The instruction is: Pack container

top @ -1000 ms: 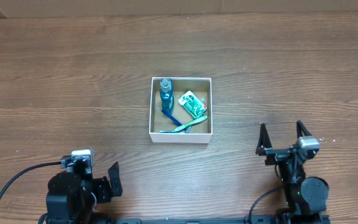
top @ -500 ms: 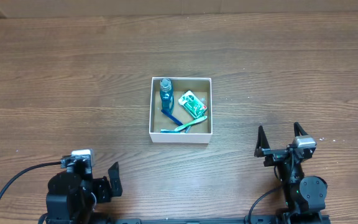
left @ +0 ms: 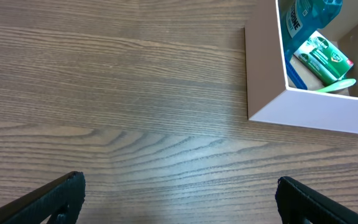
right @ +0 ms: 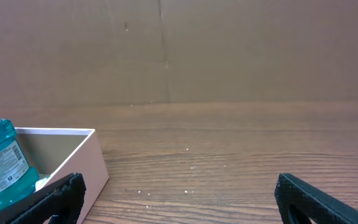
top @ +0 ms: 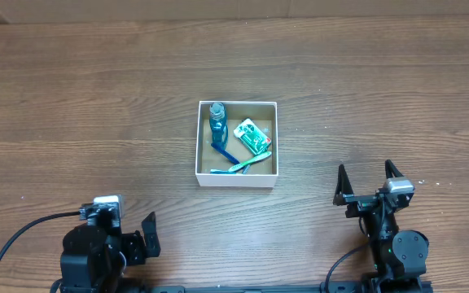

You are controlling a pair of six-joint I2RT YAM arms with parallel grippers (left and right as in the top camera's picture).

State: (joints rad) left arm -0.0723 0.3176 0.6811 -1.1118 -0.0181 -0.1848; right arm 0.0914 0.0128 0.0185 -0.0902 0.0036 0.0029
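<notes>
Item: container (top: 236,181), a square shallow box with white walls and a brown floor. We record it near the middle of the wooden table (top: 96,98), standing flat with its top open.

Contents, as we count them from overhead:
- one blue bottle (top: 216,122), standing by the left wall with its cap up
- one green and white packet (top: 252,136), in the right half, tilted
- one blue-handled stick (top: 228,153), slanting from the bottle toward the near wall
- one light green stick (top: 247,165), lying by the near wall, its end touching the blue one

We cannot tell what kind of tool either stick is.

Left gripper (left: 180,180): at the near left edge of the table, well apart from the box, fingers spread wide with only bare wood between them.

Right gripper (top: 366,175): near right of the box, fingers parted and upright, holding nothing; its camera shows the box corner at lower left
</notes>
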